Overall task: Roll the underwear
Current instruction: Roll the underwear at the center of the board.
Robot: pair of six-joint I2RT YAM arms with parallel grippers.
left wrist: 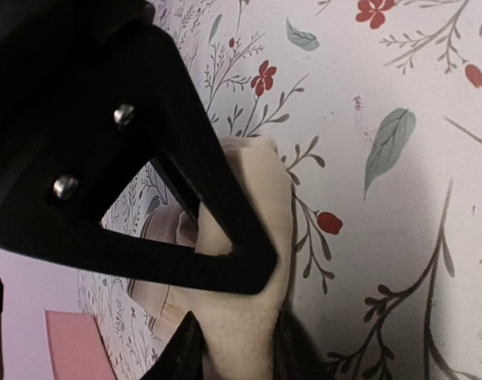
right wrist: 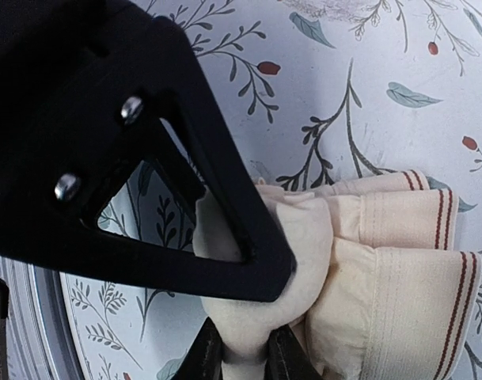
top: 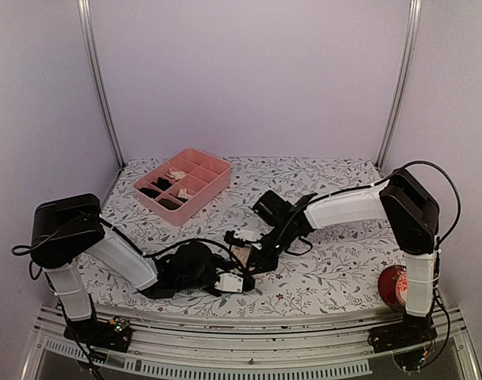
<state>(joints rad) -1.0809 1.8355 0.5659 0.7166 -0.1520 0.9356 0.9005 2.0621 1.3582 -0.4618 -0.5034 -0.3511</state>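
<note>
the white floral-printed tablecloth (top: 335, 261) fills the scene, with the pink plastic compartment tray (top: 183, 184) well back on the left. both arms fold in toward the near centre, where the pale peach-beige fabric underwear (right wrist: 383, 261), edged with red-striped cream bands, lies bunched between them. we see the left gripper (left wrist: 241, 317) pinched narrow on one soft fold and the right gripper (right wrist: 248, 317) clamped likewise on another, the banded end trailing away from its jaws. neither arm is nearer, since both hold the cloth. we judge the long axis runs hand to hand, so the roll should follow it.
</note>
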